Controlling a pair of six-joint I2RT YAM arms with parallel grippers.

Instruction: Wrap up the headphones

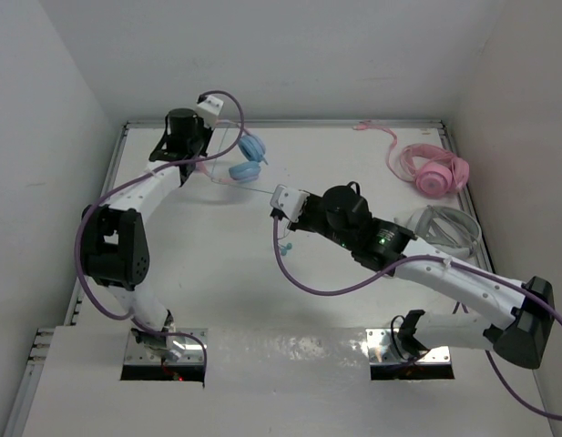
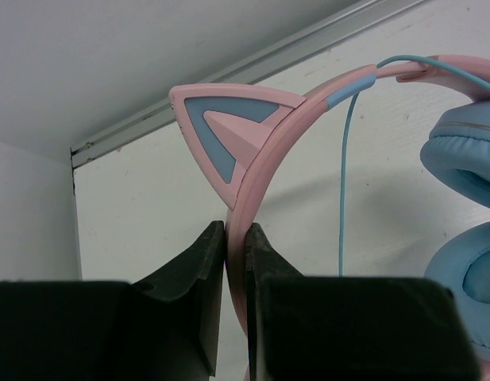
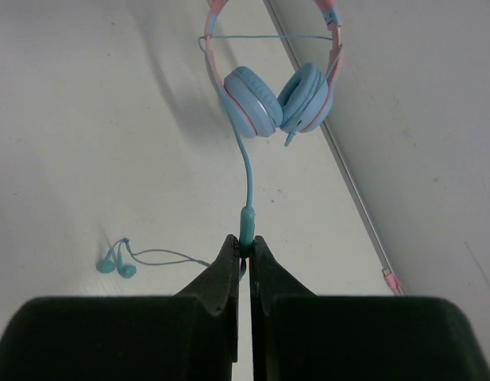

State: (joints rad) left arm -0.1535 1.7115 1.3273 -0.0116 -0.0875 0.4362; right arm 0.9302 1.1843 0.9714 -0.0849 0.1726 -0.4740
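The headphones [image 1: 249, 159] have light blue ear cups and a pink cat-ear headband and are held up over the back left of the table. My left gripper [image 1: 191, 164] is shut on the headband [image 2: 252, 159] just below a cat ear [image 2: 229, 135]; the ear cups [image 2: 467, 175] are to its right. The thin blue cable [image 3: 247, 171] runs from around the headband to my right gripper [image 3: 245, 244], which is shut on the cable's thicker teal sleeve [image 3: 246, 222]. In the top view my right gripper [image 1: 279, 214] is mid-table.
A pair of teal earbuds [image 3: 116, 266] lies on the table left of my right gripper, its thin wire running to the jaws. All-pink headphones [image 1: 435, 173] and larger white-grey headphones [image 1: 444, 228] lie at the right. White walls close in the back and sides.
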